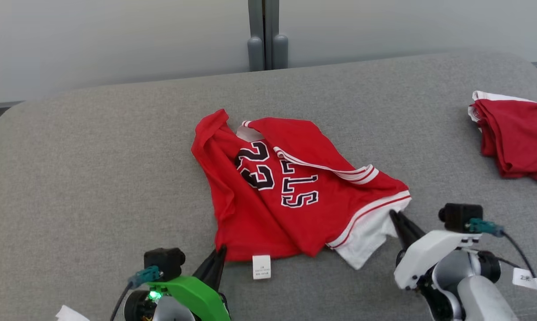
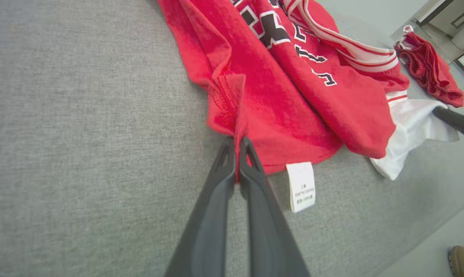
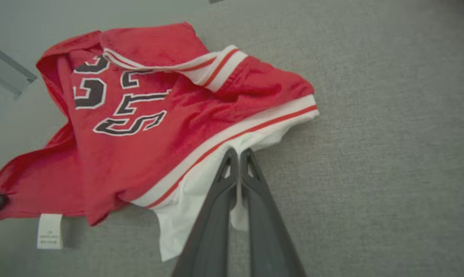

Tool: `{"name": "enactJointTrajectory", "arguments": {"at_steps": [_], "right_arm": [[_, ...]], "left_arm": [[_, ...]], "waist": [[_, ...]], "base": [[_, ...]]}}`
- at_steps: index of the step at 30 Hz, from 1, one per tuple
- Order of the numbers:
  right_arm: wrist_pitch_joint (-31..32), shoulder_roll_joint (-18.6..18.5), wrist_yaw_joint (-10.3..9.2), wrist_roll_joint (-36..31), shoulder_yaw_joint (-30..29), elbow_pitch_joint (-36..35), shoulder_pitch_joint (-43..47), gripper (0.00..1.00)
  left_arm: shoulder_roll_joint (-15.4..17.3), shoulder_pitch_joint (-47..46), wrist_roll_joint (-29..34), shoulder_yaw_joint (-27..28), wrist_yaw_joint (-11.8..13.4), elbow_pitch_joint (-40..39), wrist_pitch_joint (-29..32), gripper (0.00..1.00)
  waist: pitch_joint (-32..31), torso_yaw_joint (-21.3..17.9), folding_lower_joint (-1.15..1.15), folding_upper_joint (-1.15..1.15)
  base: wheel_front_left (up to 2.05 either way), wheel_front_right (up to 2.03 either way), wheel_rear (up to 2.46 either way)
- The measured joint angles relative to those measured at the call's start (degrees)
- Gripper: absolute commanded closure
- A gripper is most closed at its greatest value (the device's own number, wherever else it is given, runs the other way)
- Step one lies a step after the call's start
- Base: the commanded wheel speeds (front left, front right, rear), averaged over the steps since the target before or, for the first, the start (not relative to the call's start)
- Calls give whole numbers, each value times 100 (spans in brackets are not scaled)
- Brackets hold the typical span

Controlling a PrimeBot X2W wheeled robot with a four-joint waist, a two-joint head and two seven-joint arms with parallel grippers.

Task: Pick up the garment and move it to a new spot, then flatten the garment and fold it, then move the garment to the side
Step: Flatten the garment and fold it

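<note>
The garment [image 1: 290, 191] is a red jersey with black numerals and white-and-red trim, lying crumpled on the grey surface [image 1: 94, 169]. My left gripper [image 1: 222, 250] is shut on its near red hem; in the left wrist view a pinch of red cloth [image 2: 237, 127] sits between the closed fingers of that gripper [image 2: 235, 141]. My right gripper [image 1: 395, 216] is shut on the white edge at the garment's right corner. From the right wrist, that gripper [image 3: 238, 153] has white fabric [image 3: 201, 181] caught between its fingers. A white care label [image 1: 261, 266] hangs from the hem.
A second red garment [image 1: 515, 136], bunched with a white edge, lies at the far right of the grey surface. A grey post [image 1: 264, 35] stands behind the far edge. A brown shoe [image 2: 463, 259] shows on the floor in the left wrist view.
</note>
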Motion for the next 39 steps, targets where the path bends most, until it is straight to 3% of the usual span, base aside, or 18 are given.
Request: {"name": "enactJointTrajectory", "arguments": {"at_steps": [7, 13, 21, 26, 29, 34, 39], "right_arm": [[393, -151, -4, 1581, -778, -2189, 190, 100], [1140, -299, -5, 2320, -1606, -3857, -23, 100], [2227, -335, -5, 2769, -2399, -4674, -1183, 100], [2798, -409, -5, 2549, -2406, -4526, -2259, 100], [2948, -324, -5, 2402, -2313, -4173, -2914, 100], [2843, -309, -7, 1651, -2103, -3161, -4350, 100], [2143, -149, -5, 925, -1742, -1682, -6169, 100]], "left_arm": [[313, 650, -1057, 471, -15, -2558, 691, 100], [581, 762, -1800, 918, 252, -4813, 1450, 100], [1038, -343, -2337, 1504, 725, -6223, 2399, 100], [1151, -1351, -2751, 1712, 1035, -6145, 2891, 100], [1326, -2047, -2718, 1783, 1070, -5739, 3063, 100], [1543, -3661, -2337, 1660, 961, -4488, 3115, 100], [1744, -5501, -1668, 1535, 645, -2761, 2719, 100]], "waist": [[-304, -87, 0, 0], [-417, -309, 0, 0], [-378, -565, 0, 0], [-95, -667, 0, 0], [184, -718, 0, 0], [824, -766, 0, 0], [1561, -758, 1, 0]], "base": [[0, 0, 0], [0, 0, 0], [0, 0, 0], [0, 0, 0], [0, 0, 0], [0, 0, 0], [0, 0, 0]]}}
